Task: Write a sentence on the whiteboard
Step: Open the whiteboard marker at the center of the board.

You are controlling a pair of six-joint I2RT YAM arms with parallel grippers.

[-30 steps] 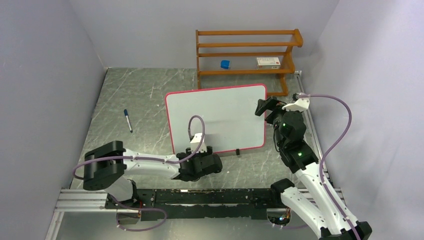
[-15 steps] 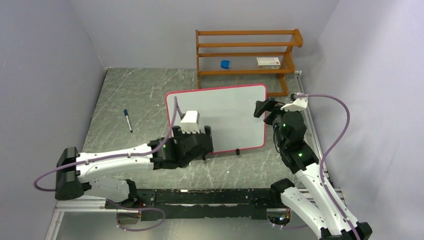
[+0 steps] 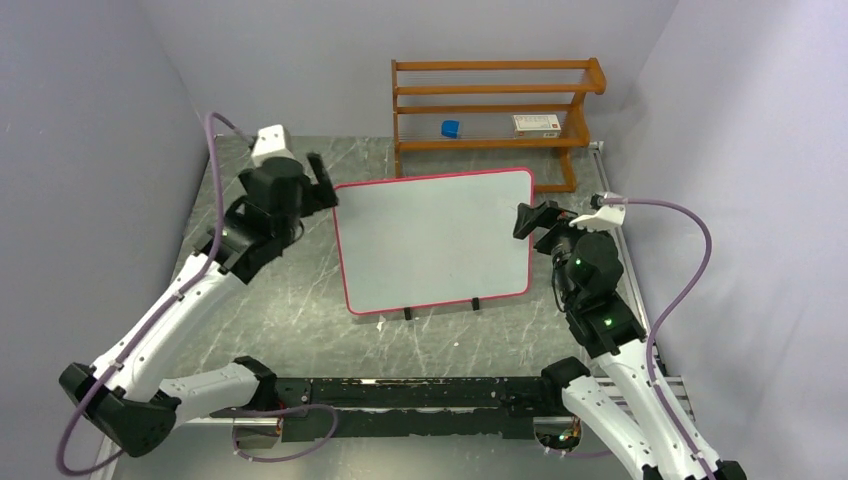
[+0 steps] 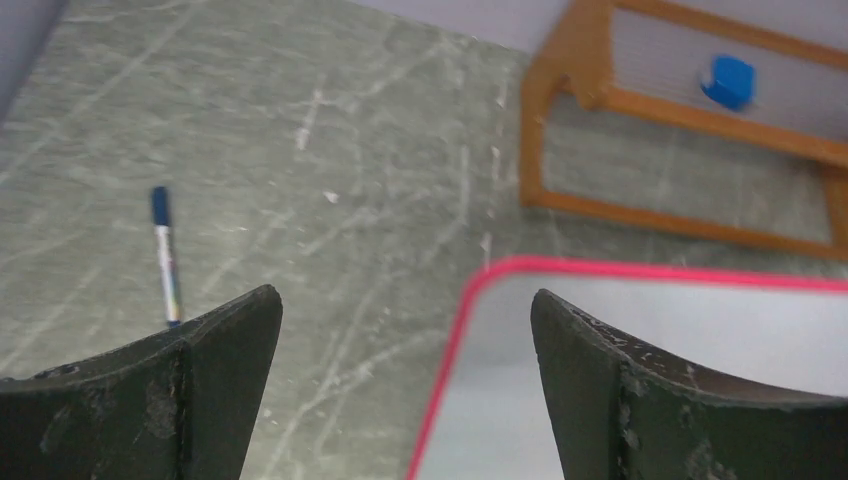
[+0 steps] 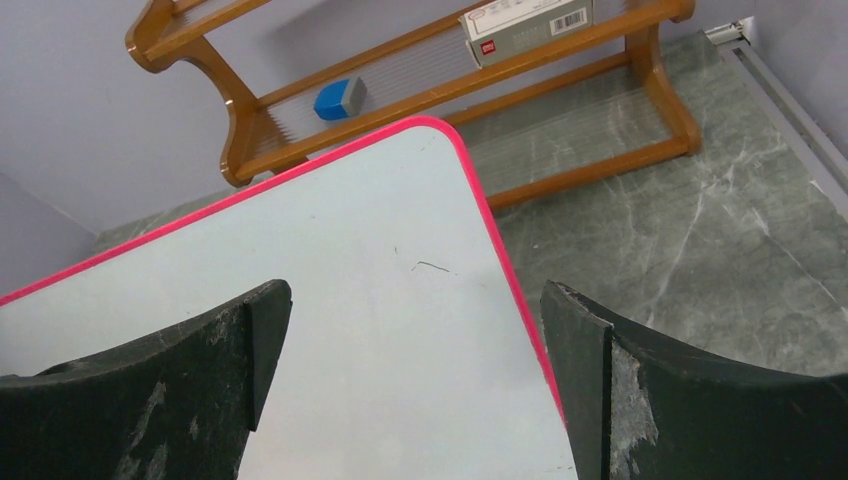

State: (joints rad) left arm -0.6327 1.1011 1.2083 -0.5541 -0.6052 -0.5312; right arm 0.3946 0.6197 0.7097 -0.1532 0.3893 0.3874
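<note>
Soft, even light fills all three views, with no harsh glare. From above, the picture is crisp; the whiteboard (image 3: 435, 240) reads pale grey-white and casts only a faint shadow on the tabletop (image 3: 300, 300) along its near edge. The left wrist view is slightly blurred (the wooden rack (image 4: 545, 130) and pen (image 4: 166, 258) look smeared). The right wrist view is sharper; the fingers (image 5: 150, 400) of the right end effector (image 5: 415, 300) are near-black shapes.
</note>
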